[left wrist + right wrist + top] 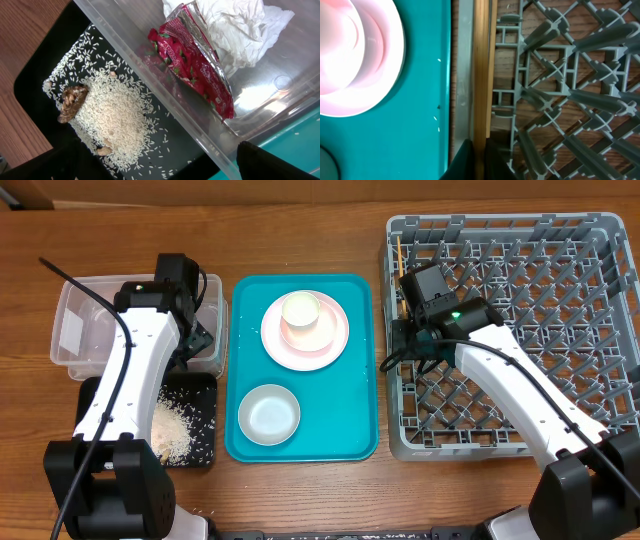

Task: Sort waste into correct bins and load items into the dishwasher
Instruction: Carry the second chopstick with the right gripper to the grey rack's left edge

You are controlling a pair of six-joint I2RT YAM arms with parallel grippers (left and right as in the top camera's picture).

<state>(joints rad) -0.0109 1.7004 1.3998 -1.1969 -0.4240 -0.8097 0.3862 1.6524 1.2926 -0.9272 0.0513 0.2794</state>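
- Our left gripper (196, 339) is spread wide over the clear tub (75, 300). Our right gripper (403, 332) is at the grey rack's (600, 240) edge.
- From the left wrist we see the red wrapper (195, 65) and napkin (235, 30) in the tub, and rice (112, 120) in the black tray (37, 75).
- From the right wrist we see the right gripper pinching a wooden stick (481, 75).

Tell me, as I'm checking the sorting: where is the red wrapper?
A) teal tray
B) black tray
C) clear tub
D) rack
C: the wrapper lies in the clear tub beside the napkin; the black tray holds rice.
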